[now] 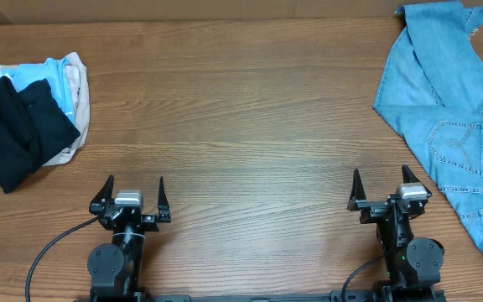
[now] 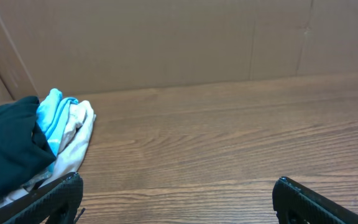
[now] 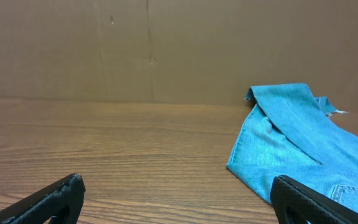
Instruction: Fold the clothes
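The light blue denim jeans (image 1: 455, 109) lie spread along the table's right edge, a stitched back pocket facing up; they also show in the right wrist view (image 3: 294, 140) at the right. My right gripper (image 1: 384, 186) is open and empty near the front edge, just left of the jeans, not touching them; its fingertips frame the right wrist view (image 3: 179, 190). My left gripper (image 1: 133, 190) is open and empty at the front left, far from the jeans; its fingertips show in the left wrist view (image 2: 178, 190).
A black garment (image 1: 11, 130) lies on small light blue and beige garments (image 1: 61, 80) at the far left, also in the left wrist view (image 2: 8, 146). A cardboard wall (image 3: 148, 50) stands behind the wooden table (image 1: 241, 126).
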